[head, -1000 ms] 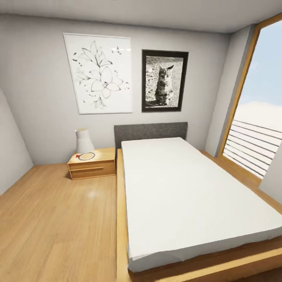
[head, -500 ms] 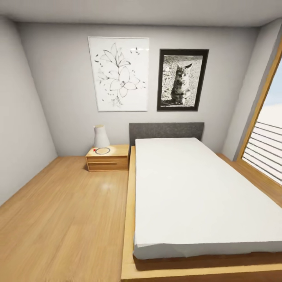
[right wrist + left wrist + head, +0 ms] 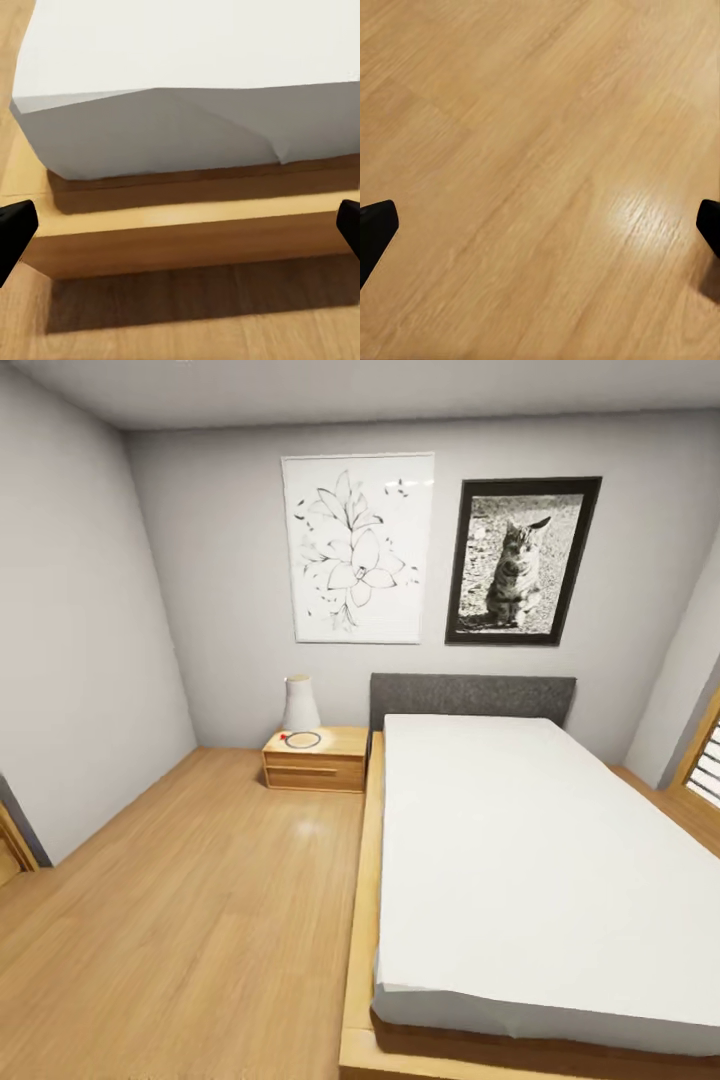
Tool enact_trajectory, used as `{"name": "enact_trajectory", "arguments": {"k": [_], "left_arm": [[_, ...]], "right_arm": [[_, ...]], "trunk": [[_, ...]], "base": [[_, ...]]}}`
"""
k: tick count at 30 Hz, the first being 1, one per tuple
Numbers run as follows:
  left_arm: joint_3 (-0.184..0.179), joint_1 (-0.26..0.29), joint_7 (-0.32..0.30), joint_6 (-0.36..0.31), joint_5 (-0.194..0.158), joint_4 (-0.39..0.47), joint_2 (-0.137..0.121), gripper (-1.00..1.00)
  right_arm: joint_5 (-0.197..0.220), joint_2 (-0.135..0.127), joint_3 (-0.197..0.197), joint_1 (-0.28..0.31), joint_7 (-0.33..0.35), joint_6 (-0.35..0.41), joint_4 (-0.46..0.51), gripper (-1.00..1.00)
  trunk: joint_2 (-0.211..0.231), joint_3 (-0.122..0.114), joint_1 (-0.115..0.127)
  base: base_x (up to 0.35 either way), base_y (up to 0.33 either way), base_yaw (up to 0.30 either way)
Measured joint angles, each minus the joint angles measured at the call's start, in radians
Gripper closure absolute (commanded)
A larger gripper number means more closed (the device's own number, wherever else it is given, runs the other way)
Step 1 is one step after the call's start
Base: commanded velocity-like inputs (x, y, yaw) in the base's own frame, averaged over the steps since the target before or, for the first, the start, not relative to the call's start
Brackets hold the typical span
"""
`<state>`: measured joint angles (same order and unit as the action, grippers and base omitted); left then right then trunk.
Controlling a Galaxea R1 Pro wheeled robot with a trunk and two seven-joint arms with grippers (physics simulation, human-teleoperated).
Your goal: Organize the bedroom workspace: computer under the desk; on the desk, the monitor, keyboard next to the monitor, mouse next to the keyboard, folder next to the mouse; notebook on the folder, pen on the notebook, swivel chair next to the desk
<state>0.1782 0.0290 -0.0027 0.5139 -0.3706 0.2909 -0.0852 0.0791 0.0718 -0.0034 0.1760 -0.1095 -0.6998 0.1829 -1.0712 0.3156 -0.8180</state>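
I am moving through the bedroom and none of the desk items are in view. My left gripper (image 3: 540, 229) is open, its black fingertips (image 3: 375, 229) spread wide over bare wooden floor (image 3: 540, 150). My right gripper (image 3: 180, 229) is open too, with its fingertips (image 3: 15, 225) far apart in front of the low wooden bed frame (image 3: 187, 240) and the corner of the white mattress (image 3: 180, 67).
A bed with a white mattress (image 3: 530, 850) and grey headboard (image 3: 470, 700) takes up the right half of the room. A wooden nightstand (image 3: 315, 760) with a white lamp (image 3: 299, 705) stands beside it at the far wall. Open wooden floor (image 3: 180, 920) stretches to the left. Two pictures hang above.
The whole head view has swung to the left: bed, nightstand and pictures slid rightward in the picture, the window nearly left it, and the left wall came into view.
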Motion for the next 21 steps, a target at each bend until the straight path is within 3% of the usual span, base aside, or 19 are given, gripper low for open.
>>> {"name": "enact_trajectory", "arguments": {"k": [5,12,21], "left_arm": [[-0.003,-0.001,0.001,0.050,0.002,-0.005,0.004,-1.00],[-0.005,-0.001,0.003,0.058,0.032,-0.008,0.006,-1.00],[-0.005,-0.001,0.003,0.056,0.041,-0.009,0.007,-1.00]], "right_arm": [[-0.003,0.000,0.001,0.000,0.000,-0.001,0.000,-1.00],[-0.005,0.000,0.001,0.000,0.000,-0.001,0.000,-1.00],[-0.006,0.000,0.002,0.000,0.000,-0.001,0.000,-1.00]], "trunk": [[0.000,0.000,0.000],[0.000,0.000,0.000],[0.000,0.000,0.000]], "base": [[0.014,-0.005,0.286],[0.201,-0.136,0.286],[0.196,-0.161,0.286]]}}
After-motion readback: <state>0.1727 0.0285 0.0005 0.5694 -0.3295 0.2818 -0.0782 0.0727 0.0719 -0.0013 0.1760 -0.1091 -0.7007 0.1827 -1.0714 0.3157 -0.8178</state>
